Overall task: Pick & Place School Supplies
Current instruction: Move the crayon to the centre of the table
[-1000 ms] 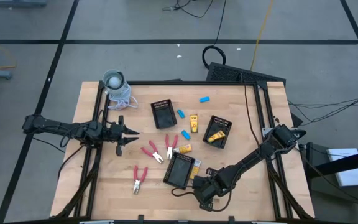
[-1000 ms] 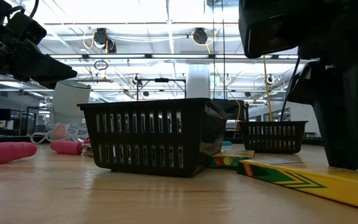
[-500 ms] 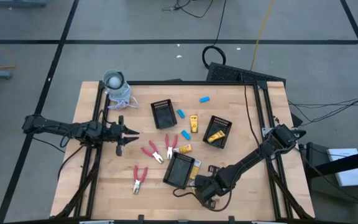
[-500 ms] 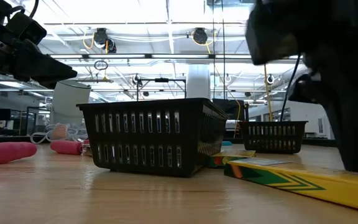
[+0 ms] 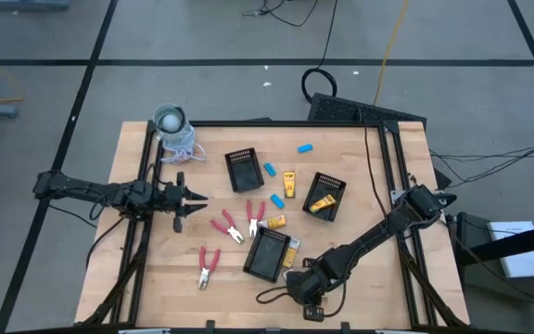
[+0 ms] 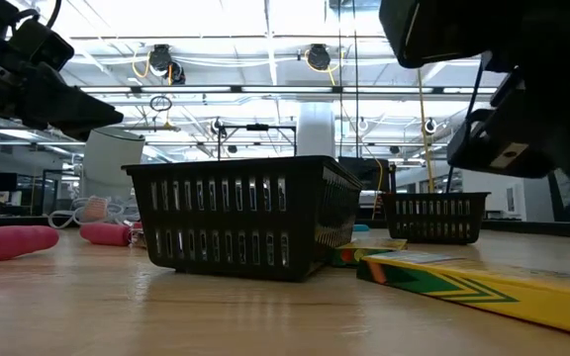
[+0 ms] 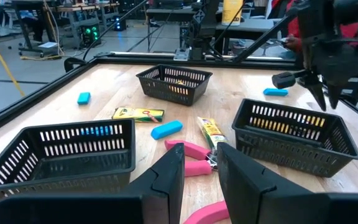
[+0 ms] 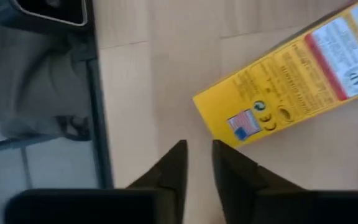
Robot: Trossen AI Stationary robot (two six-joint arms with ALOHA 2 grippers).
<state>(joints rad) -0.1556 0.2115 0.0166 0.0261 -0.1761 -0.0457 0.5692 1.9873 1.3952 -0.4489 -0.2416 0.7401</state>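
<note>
Right fingers [image 8: 196,163] narrowly apart, empty, over table edge, yellow block [image 8: 291,81] flat, lying diagonally.

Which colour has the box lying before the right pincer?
Yellow box, with small printed marks; the right wrist view shows it best.

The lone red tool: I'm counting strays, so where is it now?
In the high view, the red tool lies on the table's front left, apart from the others, left of the nearest black tray.
</note>
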